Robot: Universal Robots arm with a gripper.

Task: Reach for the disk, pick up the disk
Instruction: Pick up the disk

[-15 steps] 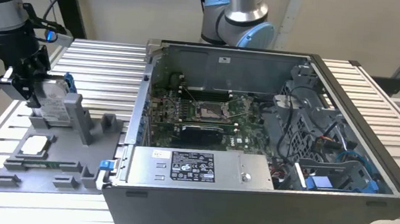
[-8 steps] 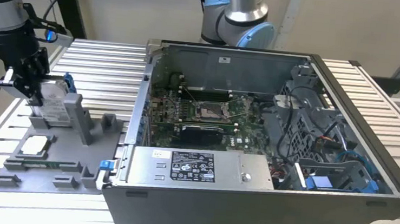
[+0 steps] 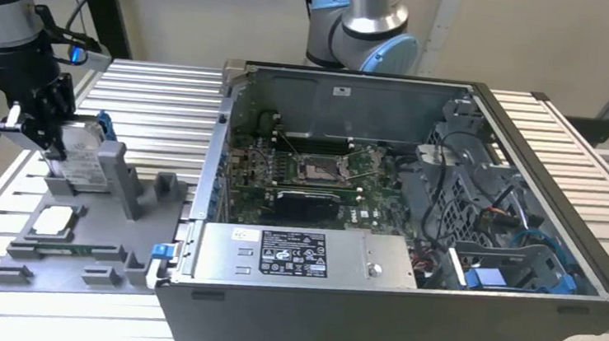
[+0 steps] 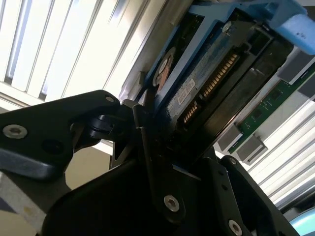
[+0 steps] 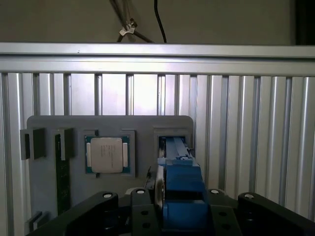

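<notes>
From my station, the disk (image 3: 83, 159) stands on edge in a slot at the back corner of the grey fixture tray (image 3: 109, 257). The tray lies near the edge of the slatted worktop (image 3: 157, 83) on the exterior view's left. The disk is a flat rectangular slab of dull silver metal. A pale label covers its broad face, and a blue plastic rail runs up its narrow side.

In the first wrist view that rail (image 5: 179, 169) looks smooth, moulded and blocky. In the second wrist view the disk's other face (image 4: 197, 83) shows a bluish circuit board, a row of gold contacts and a round orange-pink patch.

The gripper (image 3: 51, 142), matt black and angular, sits at the disk's upper edge. I cannot tell whether it is clamped on the disk or merely around it.

Nearer the tray's front, a small square chip (image 3: 54, 221) with a brushed metal cap lies flat in its own recess.

Beside the tray, toward the exterior view's right, is the open grey steel computer case (image 3: 563, 243). A silver box (image 3: 297, 255) sits along the case's near wall.
</notes>
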